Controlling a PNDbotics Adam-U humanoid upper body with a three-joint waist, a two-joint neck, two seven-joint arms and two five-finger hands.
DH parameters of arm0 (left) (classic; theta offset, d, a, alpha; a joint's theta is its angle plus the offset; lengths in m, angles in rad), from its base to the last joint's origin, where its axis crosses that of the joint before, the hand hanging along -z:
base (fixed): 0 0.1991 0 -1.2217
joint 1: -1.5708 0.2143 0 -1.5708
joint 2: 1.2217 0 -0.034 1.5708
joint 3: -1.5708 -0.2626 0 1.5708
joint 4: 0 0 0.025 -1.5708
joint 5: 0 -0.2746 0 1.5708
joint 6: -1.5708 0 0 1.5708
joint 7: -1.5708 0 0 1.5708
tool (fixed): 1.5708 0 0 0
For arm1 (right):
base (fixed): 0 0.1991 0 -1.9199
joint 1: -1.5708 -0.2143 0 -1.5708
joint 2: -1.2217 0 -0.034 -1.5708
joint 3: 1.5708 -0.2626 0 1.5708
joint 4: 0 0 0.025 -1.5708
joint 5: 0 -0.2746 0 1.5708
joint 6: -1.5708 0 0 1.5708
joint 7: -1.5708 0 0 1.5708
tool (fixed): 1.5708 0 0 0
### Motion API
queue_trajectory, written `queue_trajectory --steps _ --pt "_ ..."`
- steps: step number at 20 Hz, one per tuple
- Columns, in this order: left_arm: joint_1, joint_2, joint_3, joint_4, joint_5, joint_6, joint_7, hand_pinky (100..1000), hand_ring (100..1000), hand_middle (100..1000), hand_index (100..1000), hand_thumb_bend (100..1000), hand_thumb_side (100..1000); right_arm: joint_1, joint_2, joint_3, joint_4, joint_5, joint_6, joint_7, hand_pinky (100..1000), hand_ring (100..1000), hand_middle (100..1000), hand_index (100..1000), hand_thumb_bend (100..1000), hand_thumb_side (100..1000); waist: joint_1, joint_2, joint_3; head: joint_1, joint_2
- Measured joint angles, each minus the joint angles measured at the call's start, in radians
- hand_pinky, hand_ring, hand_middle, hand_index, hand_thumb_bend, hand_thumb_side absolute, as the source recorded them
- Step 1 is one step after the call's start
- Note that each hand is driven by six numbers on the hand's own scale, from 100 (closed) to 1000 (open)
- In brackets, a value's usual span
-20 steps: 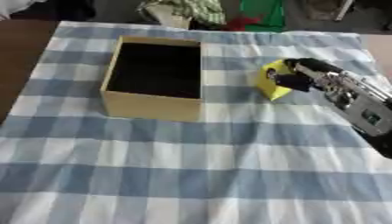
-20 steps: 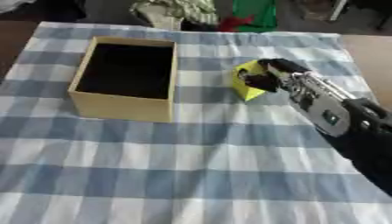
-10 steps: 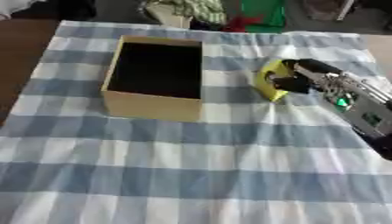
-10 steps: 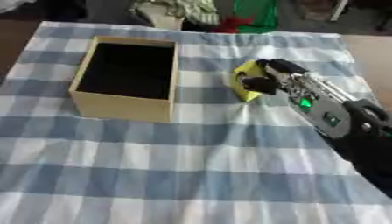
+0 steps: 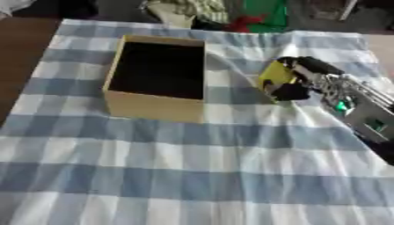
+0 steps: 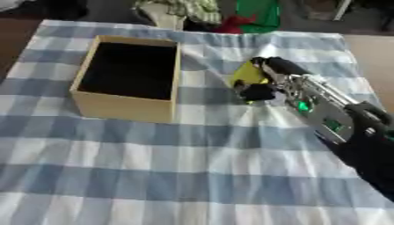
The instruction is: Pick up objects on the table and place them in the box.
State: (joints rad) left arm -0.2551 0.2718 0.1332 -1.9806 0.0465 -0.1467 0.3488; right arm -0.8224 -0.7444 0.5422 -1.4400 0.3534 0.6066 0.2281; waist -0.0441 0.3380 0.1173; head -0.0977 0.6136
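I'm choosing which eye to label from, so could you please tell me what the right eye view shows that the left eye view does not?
Only the right eye view shows the right arm running back past the silver forearm to its black upper part at the lower right edge.

Only the left eye view shows more of the blue checked cloth to the left of the box.

Both show the open tan box, empty as far as visible, and the right hand with fingers curled round a yellow object to the box's right. The left hand appears in neither.
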Motion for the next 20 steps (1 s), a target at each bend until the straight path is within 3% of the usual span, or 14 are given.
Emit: queue_trajectory --steps 6,10,13,14,15,20 --pt "0.000 0.000 0.000 0.000 0.006 0.002 -0.001 924 603 606 758 149 461 0.005 0.001 -0.004 -0.026 -0.156 0.047 -0.106 594 430 528 744 100 100 0.000 0.001 0.000 0.000 0.000" --pt "0.000 0.000 0.000 0.000 0.006 0.002 -0.001 925 605 607 758 148 460 0.006 0.002 -0.006 -0.037 -0.309 0.082 -0.202 513 350 418 616 100 160 0.000 0.001 0.000 0.000 0.000" --pt "0.000 0.000 0.000 0.000 0.006 0.002 -0.001 925 605 607 758 145 456 0.006 0.002 -0.007 -0.055 -0.418 0.109 -0.279 496 300 373 584 100 166 0.001 0.001 0.000 0.000 0.000" --pt "0.000 0.000 0.000 0.000 0.006 0.002 -0.001 925 606 607 758 145 456 0.005 0.002 -0.007 -0.063 -0.445 0.116 -0.306 489 292 369 579 100 257 0.001 0.001 0.000 0.000 0.000" --pt "0.000 0.000 0.000 0.000 0.006 0.002 -0.001 925 606 607 758 145 458 0.005 0.002 -0.007 -0.071 -0.469 0.122 -0.332 484 286 363 576 100 165 0.000 0.001 0.000 0.000 -0.001" --pt "0.000 0.000 0.000 0.000 0.006 0.002 -0.001 926 606 607 758 146 457 0.003 0.000 -0.010 -0.111 -0.540 0.145 -0.423 463 257 344 559 100 168 0.000 0.001 -0.001 0.000 -0.001"
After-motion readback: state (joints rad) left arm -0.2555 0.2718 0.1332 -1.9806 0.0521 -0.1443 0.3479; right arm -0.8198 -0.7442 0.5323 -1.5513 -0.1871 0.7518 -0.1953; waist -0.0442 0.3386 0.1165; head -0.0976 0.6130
